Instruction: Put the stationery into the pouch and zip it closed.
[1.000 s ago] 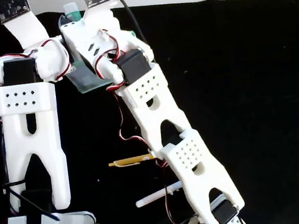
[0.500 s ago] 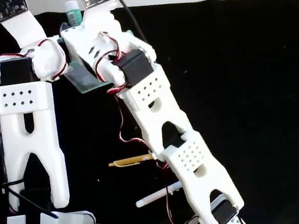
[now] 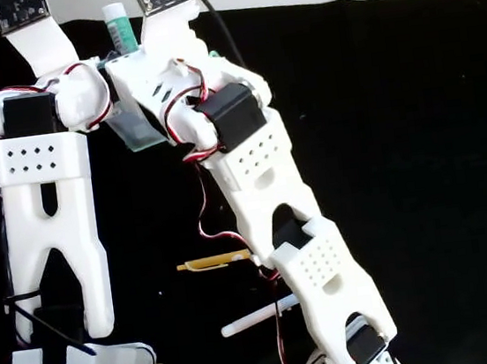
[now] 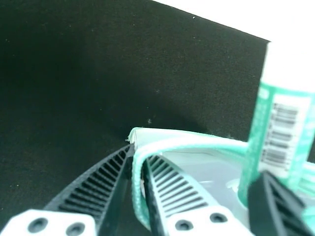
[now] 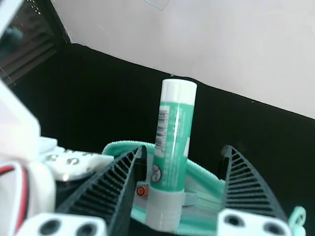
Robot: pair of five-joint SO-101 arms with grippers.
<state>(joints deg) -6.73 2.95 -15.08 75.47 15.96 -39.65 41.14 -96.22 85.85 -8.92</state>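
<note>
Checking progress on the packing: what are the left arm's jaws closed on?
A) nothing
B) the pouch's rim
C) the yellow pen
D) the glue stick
B: the left wrist view shows the left gripper with its jaws pinching the pouch's teal rim, the glue stick upright beside them.

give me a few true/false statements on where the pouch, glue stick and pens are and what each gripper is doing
1. The left gripper is shut on the teal edge of the pouch. True.
2. The glue stick lies on the table beside the yellow pen. False: it is at the pouch, between the jaws of the right gripper, far from the pen.
3. The yellow pen and the white pen lie on the black table, outside the pouch. True.
4. The right gripper is clamped shut on the white pen. False: its jaws stand open on either side of the glue stick.
</note>
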